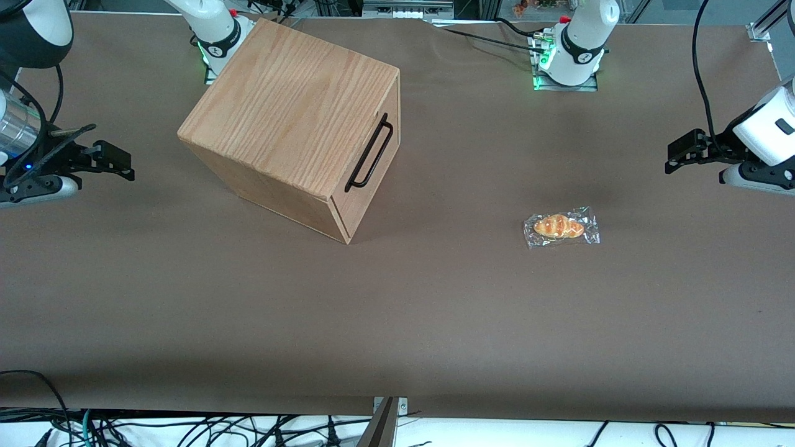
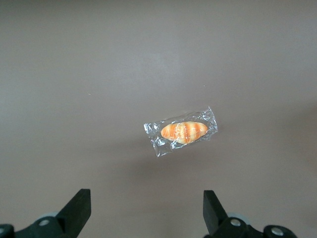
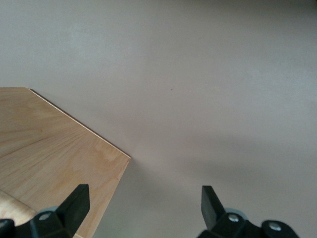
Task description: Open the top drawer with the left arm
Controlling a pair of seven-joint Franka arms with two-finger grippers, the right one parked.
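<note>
**One drawer shut, gripper well away from the box**

One wooden box [image 1: 292, 118] sits on the brown desk [image 1: 397, 323], and it serves as the landmark here. The top drawer [image 1: 372, 171] is in the box's face, flush and closed, its black bar handle [image 1: 370, 152] running along that face and turned toward the working arm's end of the desk, which looks like a deliberate angle so the left arm can reach it. The left arm [image 1: 761, 133] hangs well apart from the box at that end, above the desk, and its gripper [image 1: 680, 155] holds nothing, fingers [image 2: 77, 210] spread wide apart. A wrapped bread roll [image 1: 561, 227] lies on the desk between box and gripper, nearer the front camera than the handle; the wrist camera looks straight down at it. Judging by this, the pull has not begun: the gripper must first travel to the handle, passing clear of the roll.
</note>
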